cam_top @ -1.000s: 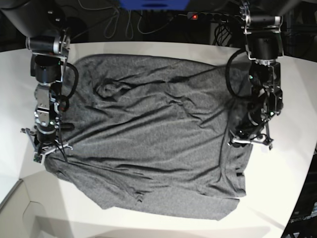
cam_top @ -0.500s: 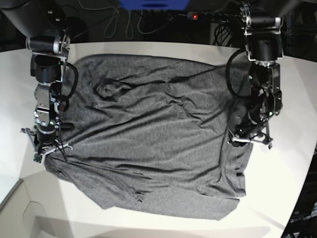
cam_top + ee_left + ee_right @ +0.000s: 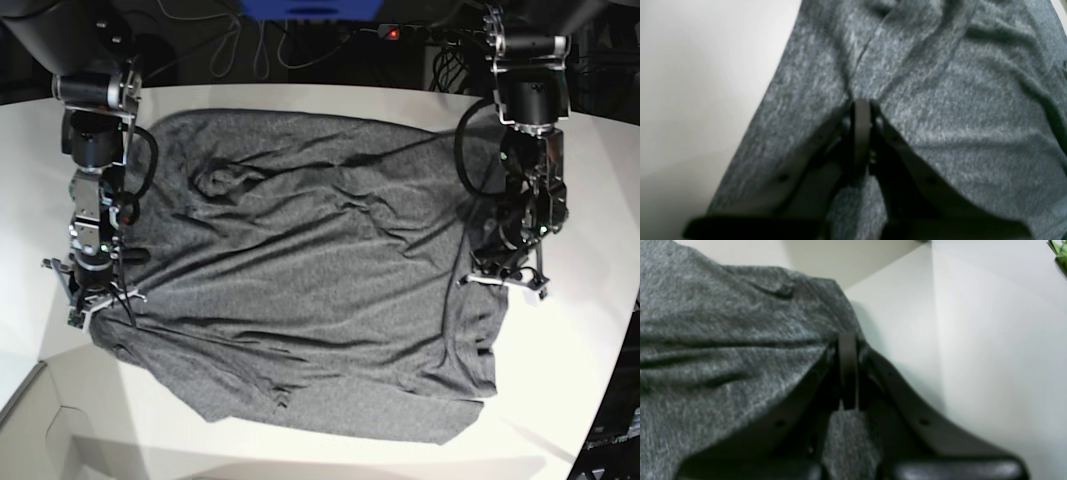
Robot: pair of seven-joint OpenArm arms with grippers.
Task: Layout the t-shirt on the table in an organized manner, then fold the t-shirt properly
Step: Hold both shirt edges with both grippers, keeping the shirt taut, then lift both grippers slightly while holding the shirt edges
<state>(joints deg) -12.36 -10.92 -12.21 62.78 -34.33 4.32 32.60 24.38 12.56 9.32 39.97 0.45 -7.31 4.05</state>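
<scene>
The t-shirt (image 3: pixel 300 280), dark grey, wrinkled, lies spread, both grippers (image 3: pixel 503 283) (image 3: pixel 95 305) clamping its edges.

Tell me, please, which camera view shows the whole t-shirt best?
The base view: only there the t-shirt appears complete, spread on the table. The left wrist view shows just one wrinkled strip by its edge; the right wrist view shows one corner.

A heathered dark grey knit t-shirt (image 3: pixel 300 270) lies spread flat across the smooth white bench (image 3: pixel 560 400), rumpled with shallow creases, its near hem slanting toward the front edge and bare bench showing beyond both of its sides.
</scene>
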